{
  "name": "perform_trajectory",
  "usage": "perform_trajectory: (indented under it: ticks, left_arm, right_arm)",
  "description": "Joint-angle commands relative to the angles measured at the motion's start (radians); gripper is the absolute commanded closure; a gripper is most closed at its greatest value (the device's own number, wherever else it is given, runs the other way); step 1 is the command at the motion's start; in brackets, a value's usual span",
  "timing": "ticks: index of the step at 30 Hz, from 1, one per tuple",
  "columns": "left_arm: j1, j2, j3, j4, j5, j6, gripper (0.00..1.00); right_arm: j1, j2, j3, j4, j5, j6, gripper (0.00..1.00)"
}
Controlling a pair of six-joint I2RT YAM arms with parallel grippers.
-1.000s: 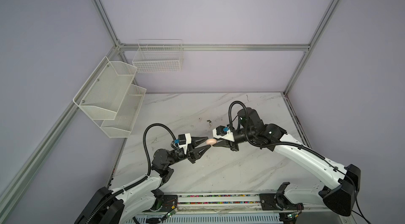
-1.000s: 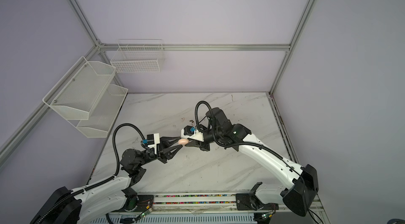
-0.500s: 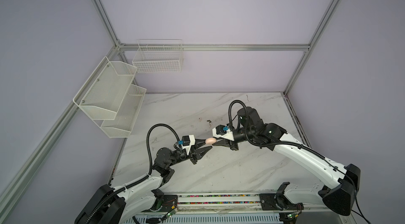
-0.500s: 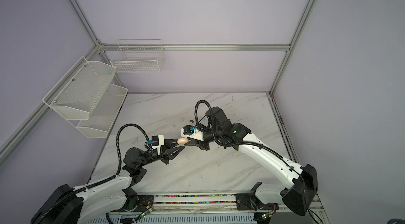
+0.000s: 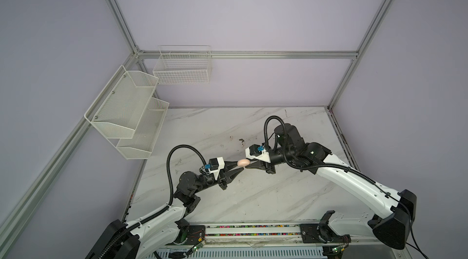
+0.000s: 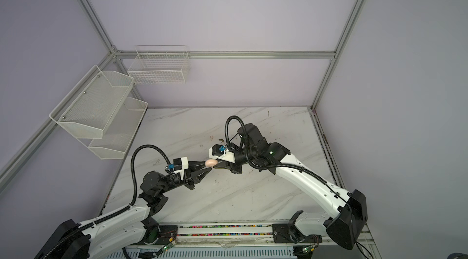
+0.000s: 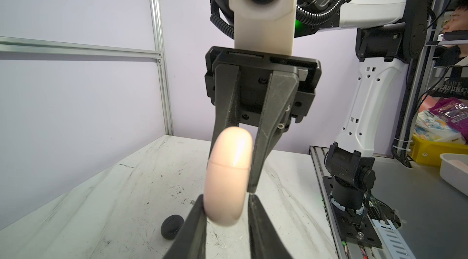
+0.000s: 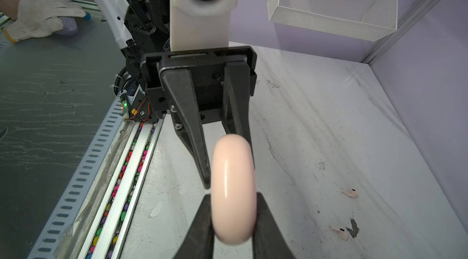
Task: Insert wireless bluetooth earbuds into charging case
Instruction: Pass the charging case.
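hands meet tip to tip above the tabletop (image 5: 253,194), with the pale pink charging case (image 5: 243,162) held edge-on between them, clear of the surface. the right hand (image 8: 232,198) is clamped on the case's flat faces. the left hand (image 7: 226,200) stands narrow, its fingers flanking the opposite side of the case at or very near contact. whether it truly bears on the shell i cannot tell. the case looks closed, with a thin seam (image 7: 228,165) crossing its rim on the part nearer the right hand. a pale earbud (image 8: 350,193) and its pale twin (image 8: 339,232) lie on the tabletop, well apart from the case, the twin just beside a dark speck of debris (image 8: 353,228). a black case (image 7: 172,226) rests on the tabletop too.

this reads as a two-handed regrip, or the start of opening the lid. the left hand should seat squarely on both flat faces before the right eases at all, since the shell is glossy and rounded and could squirt out of a tip pinch. the grips belong on opposite sides of the seam so the lid can swing. any pull should be slow.
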Motion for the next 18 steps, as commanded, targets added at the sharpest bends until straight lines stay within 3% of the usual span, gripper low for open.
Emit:
perform_trajectory:
  ticks: [1, 7, 18]
  left_arm:
    - [-0.005, -0.004, 0.003, 0.032, 0.002, 0.02, 0.72]
    - [-0.005, -0.024, 0.006, 0.023, -0.001, 0.024, 0.68]
    - [-0.005, -0.028, 0.013, 0.017, 0.007, 0.024, 0.74]
  right_arm:
    - [-0.004, 0.006, 0.014, -0.007, -0.023, -0.011, 0.8]
    - [-0.004, 0.01, 0.013, -0.007, -0.023, -0.009, 0.8]
    - [-0.005, 0.018, 0.014, -0.007, -0.027, -0.009, 0.81]
